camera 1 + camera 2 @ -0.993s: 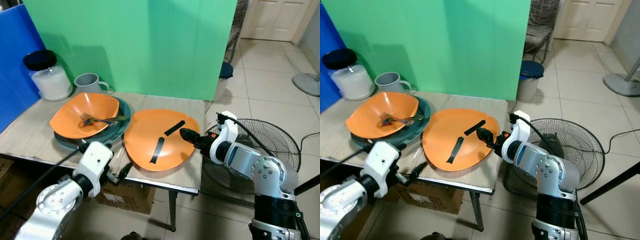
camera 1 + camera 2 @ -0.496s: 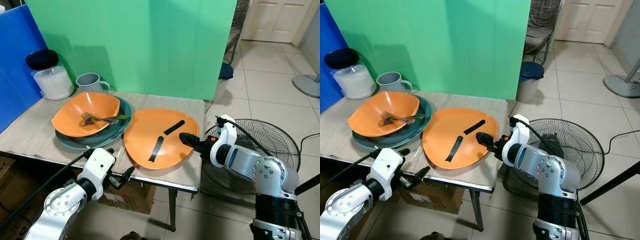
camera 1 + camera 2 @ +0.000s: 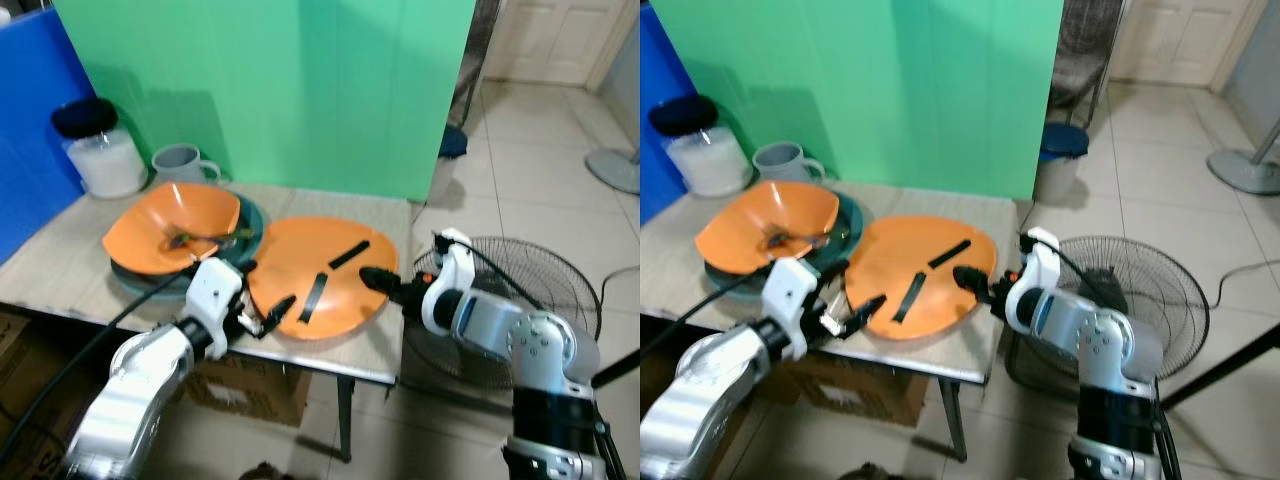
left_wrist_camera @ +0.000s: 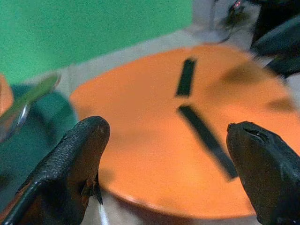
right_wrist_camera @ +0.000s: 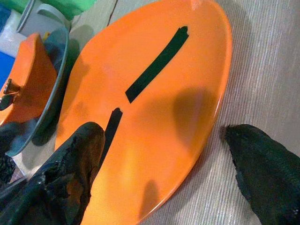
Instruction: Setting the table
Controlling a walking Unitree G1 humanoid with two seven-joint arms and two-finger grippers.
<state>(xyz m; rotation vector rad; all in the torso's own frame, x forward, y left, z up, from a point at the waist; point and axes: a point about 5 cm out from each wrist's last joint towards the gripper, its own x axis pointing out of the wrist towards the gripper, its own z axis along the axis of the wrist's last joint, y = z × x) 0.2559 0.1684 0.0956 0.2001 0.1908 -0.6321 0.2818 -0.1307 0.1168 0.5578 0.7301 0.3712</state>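
Observation:
An orange plate (image 3: 320, 272) with two black tape strips lies on the table (image 3: 60, 280), near its front right corner. My left gripper (image 3: 264, 298) is open at the plate's near left rim, its fingers (image 4: 75, 154) spread wide and pointing across the plate (image 4: 154, 140). At the plate's right edge is my right gripper (image 3: 377, 281), also open, one finger (image 5: 79, 159) over the plate (image 5: 154, 108) and the other over the table beside it. An orange bowl (image 3: 160, 230) holding a fork (image 3: 205, 238) rests on a teal plate (image 3: 247, 222) at the left.
A grey mug (image 3: 180, 162) and a white jar (image 3: 95, 150) with a black lid stand at the table's back left. A floor fan (image 3: 530, 285) lies to the right of the table. A cardboard box (image 3: 250, 385) sits under it. A green screen (image 3: 300, 90) stands behind.
My left gripper has moved from the table's front edge to the orange plate's near left rim. The right gripper has stayed at the plate's right edge.

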